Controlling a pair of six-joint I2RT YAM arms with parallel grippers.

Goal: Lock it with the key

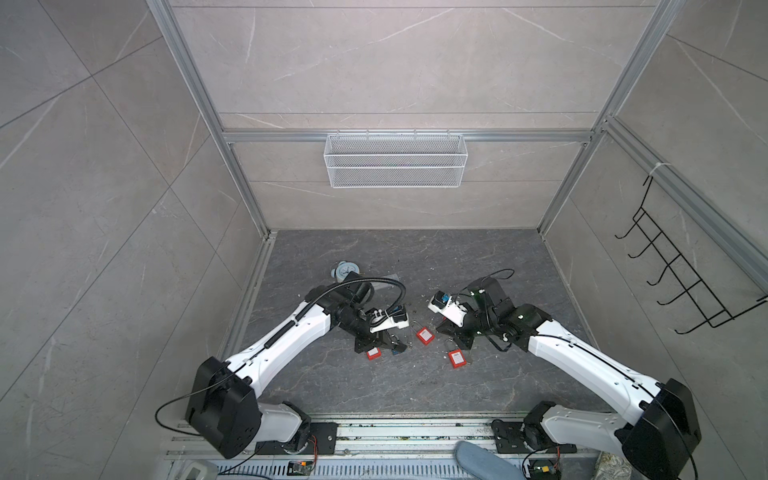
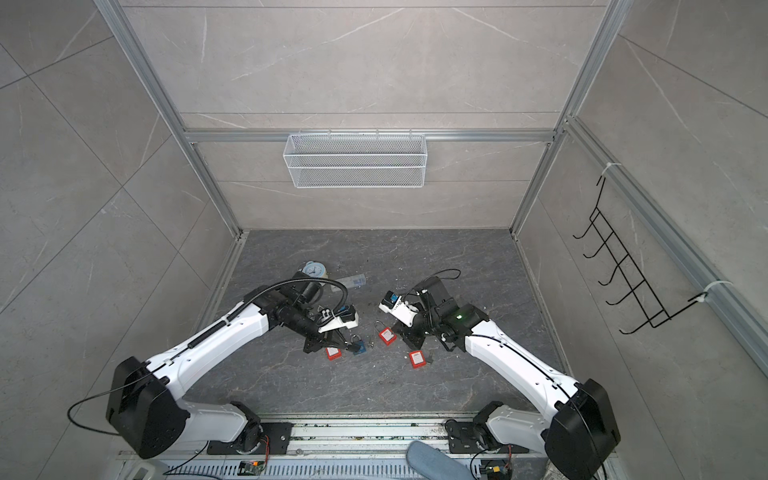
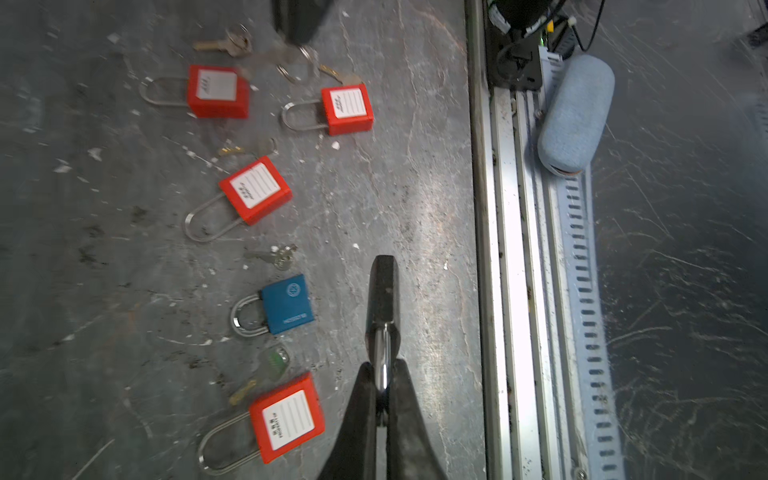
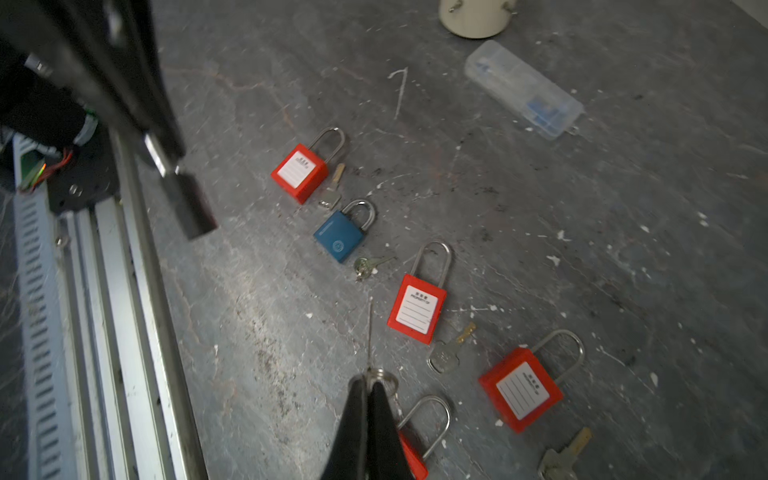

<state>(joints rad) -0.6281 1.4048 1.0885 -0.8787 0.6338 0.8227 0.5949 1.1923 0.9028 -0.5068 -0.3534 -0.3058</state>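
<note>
The left hand (image 3: 381, 376) clenches the shackle of the black padlock (image 3: 383, 291), which hangs above the counter (image 3: 415, 187) beside the blue padlock (image 3: 289, 305) and red padlocks (image 3: 255, 191) lying there, while the right hand (image 4: 370, 386) clenches the key (image 4: 370, 332), blade edge-on, well apart from it.

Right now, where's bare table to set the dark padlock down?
Free: the back of the table, behind the red padlocks and right of the clear box; also the front strip between them and the rail. Crowded: the middle, where they, the blue padlock and loose keys lie by the left end effector and right end effector.
</note>
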